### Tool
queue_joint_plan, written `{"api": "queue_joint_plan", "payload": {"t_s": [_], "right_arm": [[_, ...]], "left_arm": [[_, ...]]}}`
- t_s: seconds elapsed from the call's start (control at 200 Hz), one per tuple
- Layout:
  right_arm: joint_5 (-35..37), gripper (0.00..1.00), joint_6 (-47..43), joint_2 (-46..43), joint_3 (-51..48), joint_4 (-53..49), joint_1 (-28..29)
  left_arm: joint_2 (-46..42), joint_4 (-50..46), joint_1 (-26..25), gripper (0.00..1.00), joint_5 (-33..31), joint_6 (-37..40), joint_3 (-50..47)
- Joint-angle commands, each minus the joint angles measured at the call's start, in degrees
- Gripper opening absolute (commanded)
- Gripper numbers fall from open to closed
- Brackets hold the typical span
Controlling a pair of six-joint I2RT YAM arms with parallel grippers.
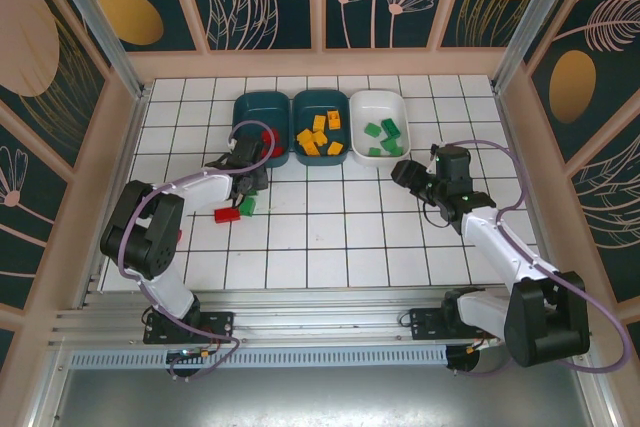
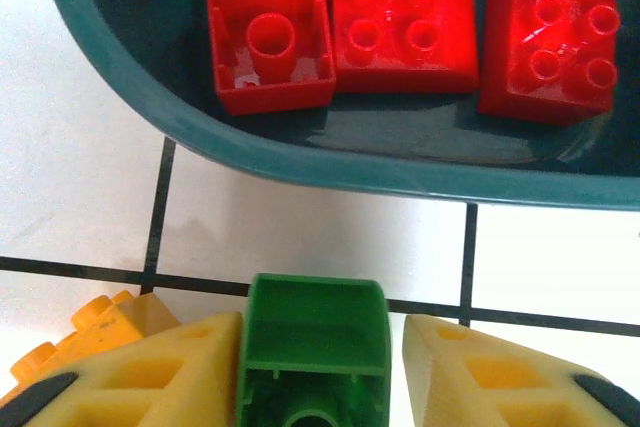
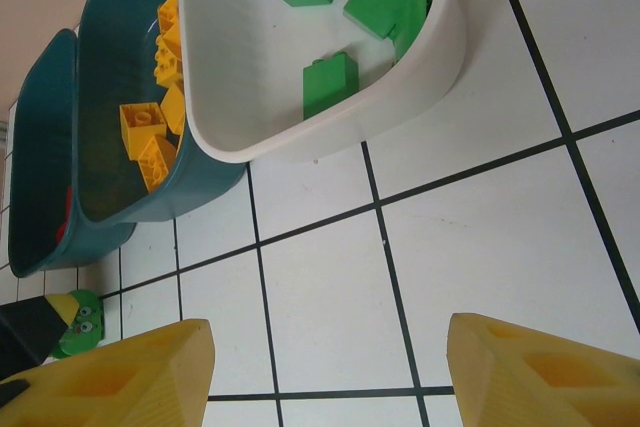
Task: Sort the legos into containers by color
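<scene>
Green brick (image 2: 312, 347): glossy bright green with a rounded far edge. Its hollow underside, with a round tube inside, faces the wrist camera. It sits between the left fingers over the white table (image 2: 80, 147), at 6 o'clock of the left tray.
Left gripper (image 2: 320, 332): jaws narrow, closing on the green brick, which nearly fills the gap. One finger lies against it, and a thin sliver of table shows by the other's tip.
Left tray (image 2: 300, 162): dark teal and glossy with a rounded rim. It holds red bricks (image 2: 400, 27), two of them studs-up with four studs each and one flipped to show its hollow and tube.
Yellow brick (image 2: 90, 322): orange-yellow with studs showing. It lies on the table just beside a finger of the left gripper, at 9 o'clock of the green brick.
Red brick (image 1: 227, 214): loose on the table at 7 o'clock of the left tray, near the left gripper.
Middle tray (image 3: 200, 197): dark teal, set between the other two. It holds yellow bricks (image 1: 320, 134).
White tray (image 3: 430, 77): just beside the middle tray, at its 3 o'clock. It holds green bricks (image 3: 330, 82), some of them studs-up, in the same bright green.
Right gripper (image 3: 330, 372): jaws wide apart with nothing between them. It is over bare tiles at 5 o'clock of the white tray.
</scene>
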Motion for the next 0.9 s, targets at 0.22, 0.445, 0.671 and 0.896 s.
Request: {"api": "queue_joint_plan", "payload": {"t_s": [0.22, 0.445, 0.671, 0.896], "right_arm": [[0.5, 0.63, -0.6, -0.4, 1.2, -0.3, 0.3], [0.5, 0.64, -0.7, 0.1, 1.4, 0.1, 0.4], [1.5, 0.63, -1.1, 0.4, 1.8, 0.1, 0.2], [1.4, 0.63, -1.1, 0.0, 1.5, -0.6, -1.3]], "left_arm": [[2.4, -4.6, -1.9, 0.32, 2.4, 0.8, 1.0], [-0.1, -7.6, -4.3, 0.27, 1.7, 1.0, 3.7], [-1.1, -8.7, -8.5, 0.25, 6.7, -0.6, 12.1], [10.7, -2.3, -13.9, 0.24, 17.1, -1.0, 29.2]]}}
